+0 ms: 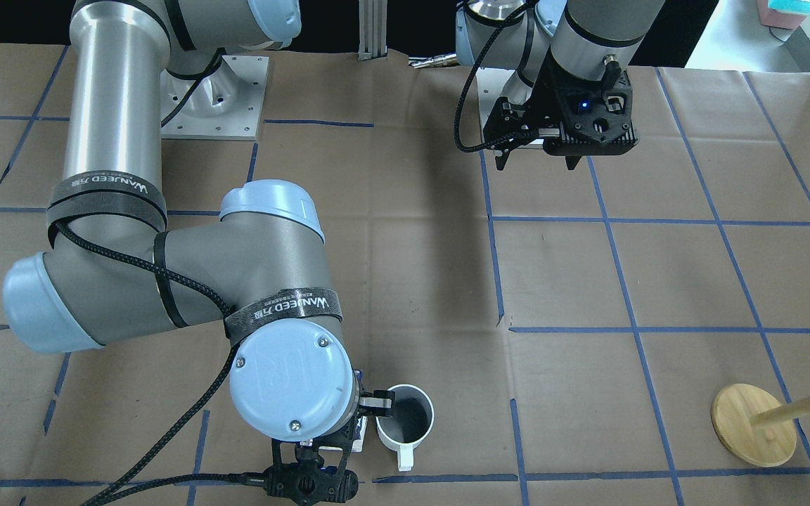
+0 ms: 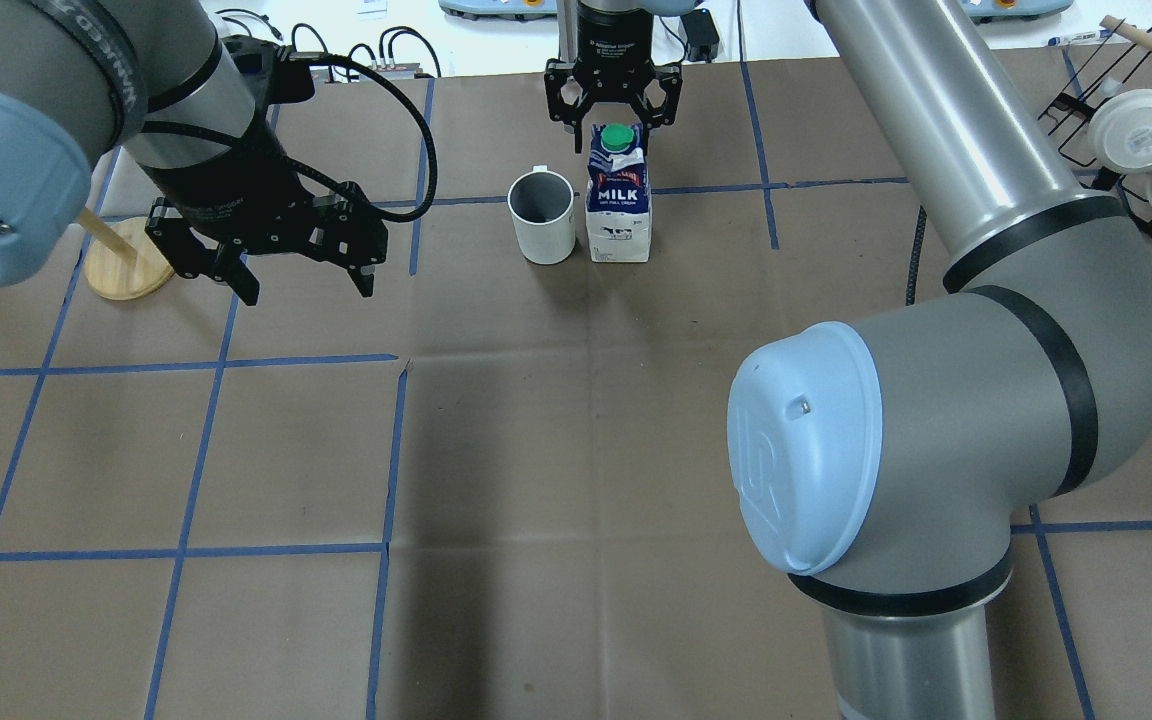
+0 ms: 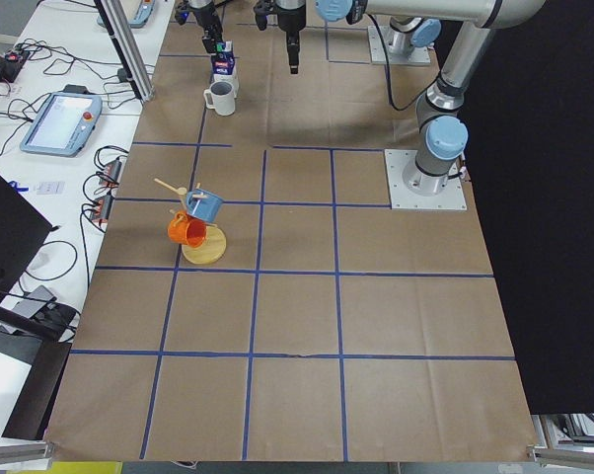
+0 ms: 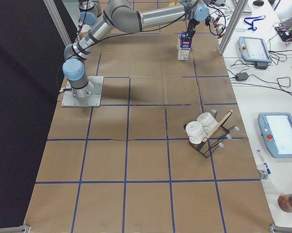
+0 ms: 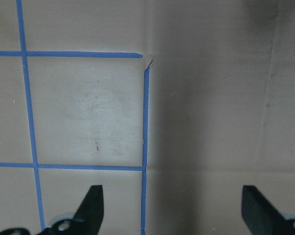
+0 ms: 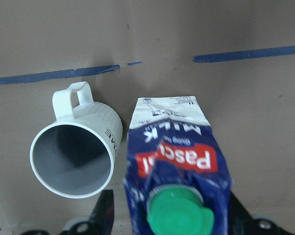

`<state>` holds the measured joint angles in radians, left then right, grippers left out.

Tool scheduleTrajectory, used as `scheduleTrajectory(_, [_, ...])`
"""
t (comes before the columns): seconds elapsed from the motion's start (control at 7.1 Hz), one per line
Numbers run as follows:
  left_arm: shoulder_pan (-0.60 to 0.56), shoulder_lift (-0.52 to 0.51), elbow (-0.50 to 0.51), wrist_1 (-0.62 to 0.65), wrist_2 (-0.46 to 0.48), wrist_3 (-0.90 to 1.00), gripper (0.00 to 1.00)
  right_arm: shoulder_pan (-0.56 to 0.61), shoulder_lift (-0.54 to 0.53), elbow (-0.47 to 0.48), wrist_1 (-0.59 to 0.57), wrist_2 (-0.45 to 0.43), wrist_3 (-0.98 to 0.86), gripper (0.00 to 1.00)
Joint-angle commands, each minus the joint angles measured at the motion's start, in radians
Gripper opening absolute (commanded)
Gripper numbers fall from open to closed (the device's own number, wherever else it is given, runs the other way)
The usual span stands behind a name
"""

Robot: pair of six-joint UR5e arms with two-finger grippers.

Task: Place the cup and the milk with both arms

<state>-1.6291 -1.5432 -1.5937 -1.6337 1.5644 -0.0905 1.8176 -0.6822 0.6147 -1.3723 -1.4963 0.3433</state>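
Note:
The white cup stands upright at the table's far middle, its handle pointing away from the robot. The milk stands upright right beside it, green cap on top. My right gripper hovers over the carton's top, open, with its fingers straddling the cap without touching. The right wrist view shows the cup left of the milk. In the front-facing view the right wrist hides the milk, and the cup shows. My left gripper is open and empty above bare table, left of the cup; it also shows in the left wrist view.
A wooden mug tree with a blue and an orange mug stands at the far left, well away from my left gripper. A black rack with white cups sits at the far right. Blue tape lines grid the brown table.

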Motion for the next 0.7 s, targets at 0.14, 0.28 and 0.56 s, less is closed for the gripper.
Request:
scheduleTrajectory(0.14, [0.000, -0.002, 0.000, 0.000, -0.003, 0.000, 0.99, -0.024, -0.081, -0.030, 0.054, -0.016, -0.019, 1.00])
scheduleTrajectory(0.28, [0.002, -0.002, 0.001, 0.000, -0.003, 0.000, 0.99, -0.046, -0.123, -0.030, 0.117, -0.024, -0.079, 1.00])
scheduleTrajectory(0.56, [0.002, -0.002, 0.001, 0.002, -0.003, 0.000, 0.99, -0.125, -0.177, -0.018, 0.279, -0.024, -0.203, 0.98])
